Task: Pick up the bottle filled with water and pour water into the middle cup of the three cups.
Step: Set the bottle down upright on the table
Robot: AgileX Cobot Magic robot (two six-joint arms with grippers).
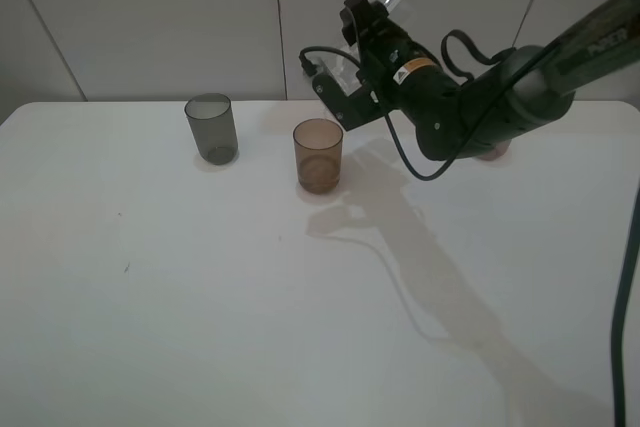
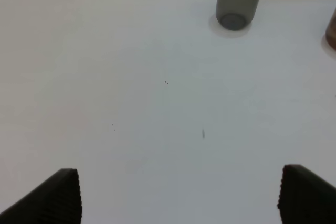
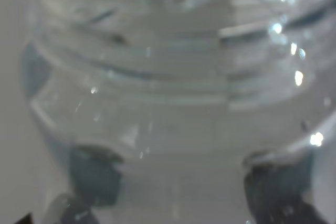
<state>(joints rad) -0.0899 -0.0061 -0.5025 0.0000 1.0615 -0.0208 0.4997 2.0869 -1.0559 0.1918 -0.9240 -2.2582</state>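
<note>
White tabletop [image 1: 200, 297]; right tool [image 1: 362, 19] tight around bottle [image 3: 168, 103], left tool [image 2: 181, 187] wide open, empty.

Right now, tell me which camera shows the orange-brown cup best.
Exterior high: the orange-brown cup stands whole and upright, beside the grey cup. The left wrist view catches only a sliver at the frame edge. The right wrist view is filled by the bottle, no cup visible.
</note>
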